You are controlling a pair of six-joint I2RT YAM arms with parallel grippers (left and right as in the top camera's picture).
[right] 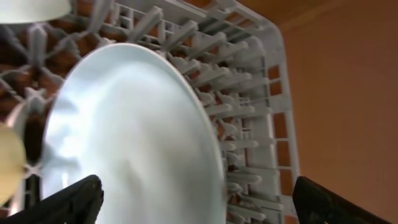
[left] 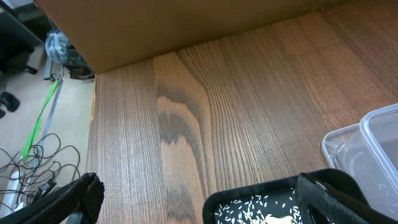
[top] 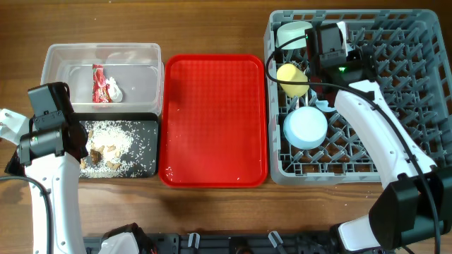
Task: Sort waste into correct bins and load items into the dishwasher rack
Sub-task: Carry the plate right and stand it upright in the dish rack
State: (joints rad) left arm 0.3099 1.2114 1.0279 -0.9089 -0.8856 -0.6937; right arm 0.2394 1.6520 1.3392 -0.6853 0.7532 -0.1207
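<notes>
The red wrapper (top: 99, 82) and the white paper scrap (top: 114, 92) lie in the clear bin (top: 103, 53). Rice and brown bits (top: 111, 144) lie in the black bin (top: 145, 169), which also shows in the left wrist view (left: 261, 190). My left gripper (left: 199, 186) is open and empty over the table left of that bin. In the dishwasher rack (top: 413, 85) are the mint bowl (top: 292, 31), the yellow cup (top: 292, 79) and the pale blue bowl (top: 305, 127). The light blue plate (right: 130, 130) stands on edge between pegs. My right gripper (right: 199, 186) is open above it. Fork and spoon are not clearly seen.
The flat red tray (top: 213, 120) lies between the bins and the rack, with nothing on it. Bare wooden table (left: 186, 112) lies left of the bins, up to its left edge. The rack's right half holds only pegs (right: 249, 93).
</notes>
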